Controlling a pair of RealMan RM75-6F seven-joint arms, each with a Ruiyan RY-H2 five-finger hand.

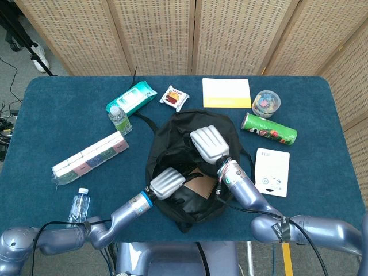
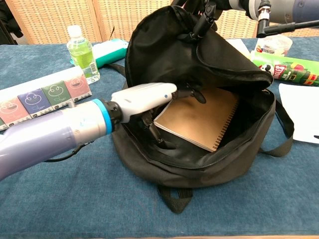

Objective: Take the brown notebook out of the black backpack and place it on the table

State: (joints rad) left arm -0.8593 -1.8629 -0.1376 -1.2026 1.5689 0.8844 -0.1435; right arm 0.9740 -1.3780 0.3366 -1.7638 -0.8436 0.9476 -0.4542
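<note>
So my left hand (image 2: 149, 99) is reaching into the black backpack (image 2: 164, 55), which is sitting in the middle of the frame on the blue bench (image 1: 57, 126). The fingers (image 2: 192, 92) are spread, with the upper ones lying over the left corner of the brown notebook (image 2: 199, 117) and the lower ones (image 2: 159, 139) hanging down in front of its near edge. I honestly can't tell if they're actually pinching it or just touching it.

My right hand (image 1: 210, 144) is gripping the top flap of the backpack and holding it up, fingers curled around the fabric at the top of the chest view. The notebook is lying flat inside the open bag, spiral edge toward the right.

Around the bag: a green water bottle (image 2: 79, 50) at upper left, a row of little boxes (image 1: 89, 155) at left, a green can (image 1: 269, 128) lying at right, and a white card (image 1: 271, 171) just below it.
</note>
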